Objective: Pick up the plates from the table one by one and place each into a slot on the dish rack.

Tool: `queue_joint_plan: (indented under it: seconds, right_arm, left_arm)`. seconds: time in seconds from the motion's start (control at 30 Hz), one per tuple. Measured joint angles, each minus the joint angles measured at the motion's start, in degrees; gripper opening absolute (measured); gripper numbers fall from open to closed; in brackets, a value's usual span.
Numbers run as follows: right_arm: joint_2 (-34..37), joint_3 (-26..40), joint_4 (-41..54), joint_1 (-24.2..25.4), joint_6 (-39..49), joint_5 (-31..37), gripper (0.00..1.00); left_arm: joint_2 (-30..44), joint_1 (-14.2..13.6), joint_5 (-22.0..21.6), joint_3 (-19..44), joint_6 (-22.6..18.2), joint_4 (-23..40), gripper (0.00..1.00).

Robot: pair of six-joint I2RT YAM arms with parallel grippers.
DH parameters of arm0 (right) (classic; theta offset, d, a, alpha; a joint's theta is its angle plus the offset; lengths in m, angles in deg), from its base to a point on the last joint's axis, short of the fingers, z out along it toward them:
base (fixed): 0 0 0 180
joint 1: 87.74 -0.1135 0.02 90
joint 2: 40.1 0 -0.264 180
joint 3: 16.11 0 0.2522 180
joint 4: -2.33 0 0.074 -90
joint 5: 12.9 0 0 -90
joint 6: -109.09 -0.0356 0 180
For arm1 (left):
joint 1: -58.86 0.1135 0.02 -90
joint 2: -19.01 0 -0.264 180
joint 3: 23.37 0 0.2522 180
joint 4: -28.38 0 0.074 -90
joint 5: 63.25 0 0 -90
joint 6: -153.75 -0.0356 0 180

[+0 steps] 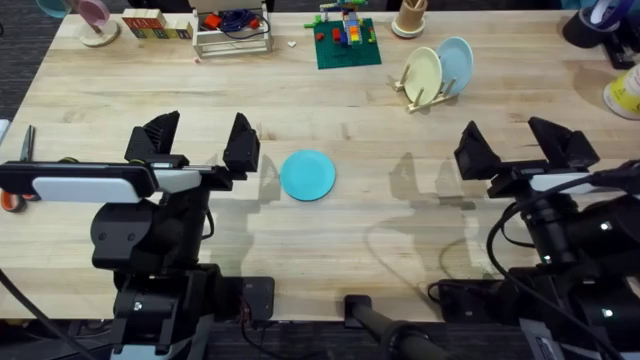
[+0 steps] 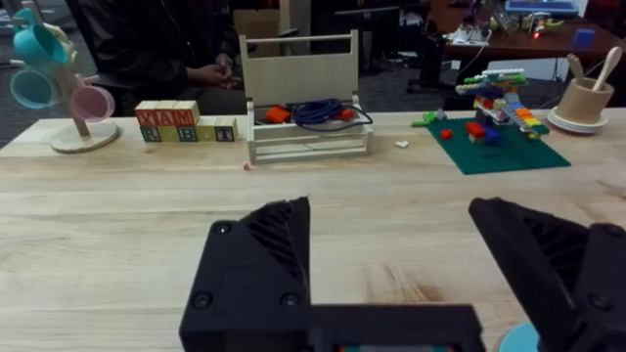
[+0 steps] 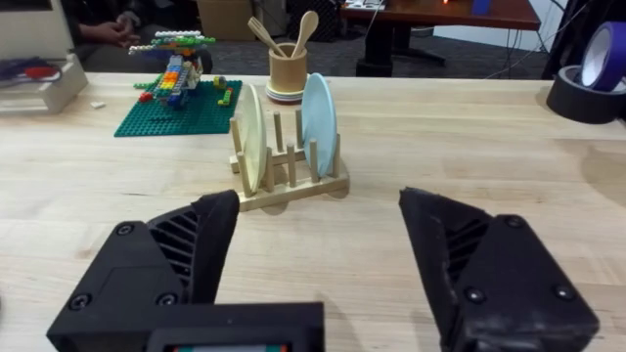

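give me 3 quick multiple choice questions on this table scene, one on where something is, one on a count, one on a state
1. Where does the turquoise plate lie?
A. flat on the table between the two arms
B. in the dish rack
C. on the green brick baseplate

2. How many plates stand in the dish rack?
A. none
B. two
C. four

3. How is the left gripper?
A. shut on the turquoise plate
B. shut on nothing
C. open, holding nothing

Answers:
1 A, since the overhead view shows it flat on the bare wood of the table.
2 B, a pale yellow plate and a light blue plate stand upright between the pegs.
3 C, its fingers are spread wide with only tabletop between them.
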Motion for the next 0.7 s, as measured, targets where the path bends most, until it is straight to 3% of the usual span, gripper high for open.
queue_joint_plan:
  seconds: [0.7]
  right_arm:
    - [0.0,0.09,0.83,0.0,0.0,-0.02,0.992]
  left_arm:
    - [0.0,0.02,0.02,0.0,-0.02,-0.07,0.995]
